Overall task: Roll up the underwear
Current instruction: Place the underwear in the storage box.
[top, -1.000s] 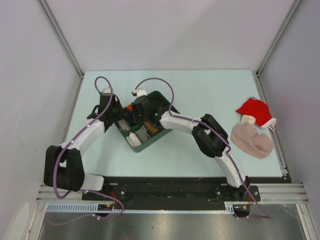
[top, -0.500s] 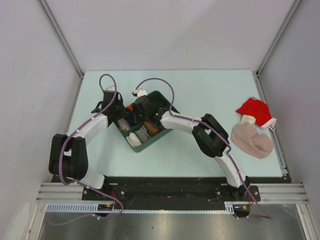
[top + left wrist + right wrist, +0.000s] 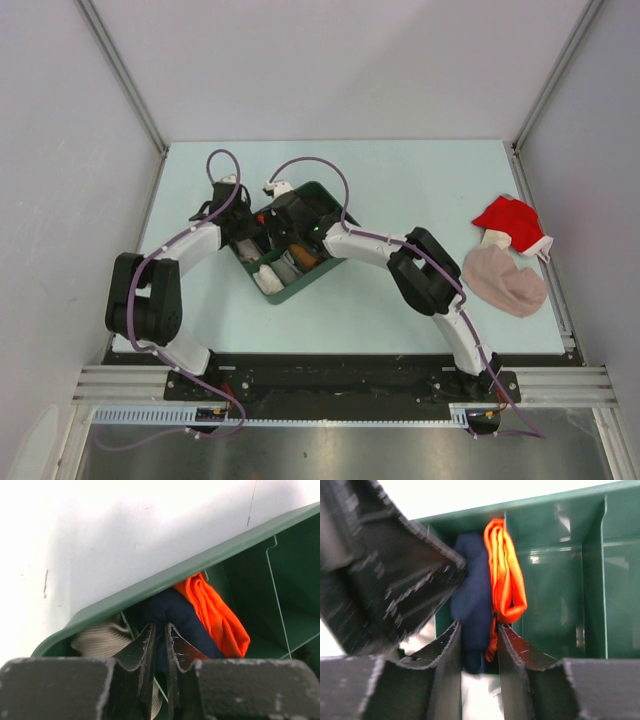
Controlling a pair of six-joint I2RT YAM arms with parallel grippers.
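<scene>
Sitting bunched in green bin (image 3: 555, 570), navy underwear (image 3: 472, 595), orange trim, apparently rolled

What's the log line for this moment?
underwear: bundled, in green bin compartment | right end effector: opening around it | left end effector: nearly closed at it, grip unclear

Divided bin (image 3: 312, 284) on the table (image 3: 400, 190), left of centre, set corner-on to the arms. The underwear (image 3: 472, 605) stands in a compartment against the bin's left wall. The right claw (image 3: 477, 625) reaches in from the right, one finger on each side of the underwear. The left claw (image 3: 159, 627) comes over the left wall, tips at the same bundle. Rolled cloths (image 3: 268, 276) in the near compartments. Far cloth (image 3: 510, 220) and near cloth (image 3: 505, 285) touch by the table's right edge, well apart from the bin.
</scene>
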